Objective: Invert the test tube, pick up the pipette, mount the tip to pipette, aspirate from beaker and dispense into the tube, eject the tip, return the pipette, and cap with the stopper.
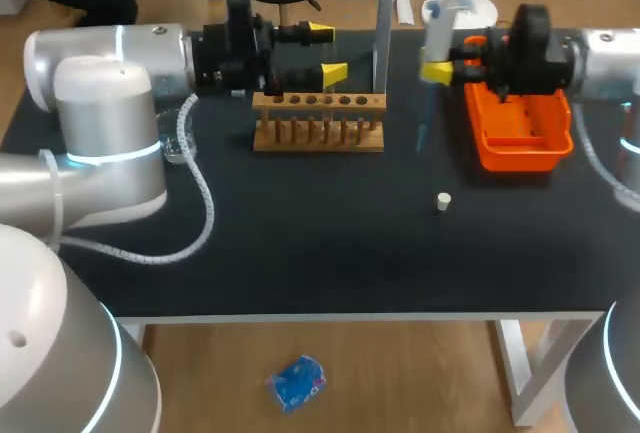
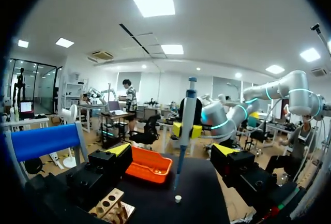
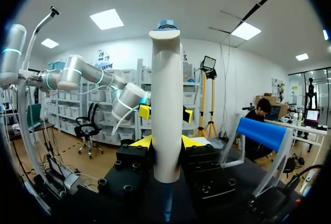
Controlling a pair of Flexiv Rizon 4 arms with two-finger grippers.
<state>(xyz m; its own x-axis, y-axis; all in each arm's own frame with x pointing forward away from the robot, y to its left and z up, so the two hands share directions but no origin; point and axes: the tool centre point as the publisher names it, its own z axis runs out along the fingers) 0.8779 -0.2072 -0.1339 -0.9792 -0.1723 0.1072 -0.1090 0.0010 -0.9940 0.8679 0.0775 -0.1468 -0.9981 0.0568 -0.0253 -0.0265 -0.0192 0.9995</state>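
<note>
Near the worktop's [image 1: 300, 253] far edge, the pipette [image 1: 437, 38] is clamped in the right gripper [image 1: 447, 61]; the left gripper [image 1: 327, 51] is spread apart.

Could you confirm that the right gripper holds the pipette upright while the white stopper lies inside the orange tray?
Not quite: the white stopper lies on the black table, outside the orange tray, as the head view shows. The right gripper does hold the pipette upright.

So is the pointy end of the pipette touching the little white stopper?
Apart. In the head view, bare black table shows between the stopper and the lower end of the pipette; the stopper lies alone on the table.
</note>
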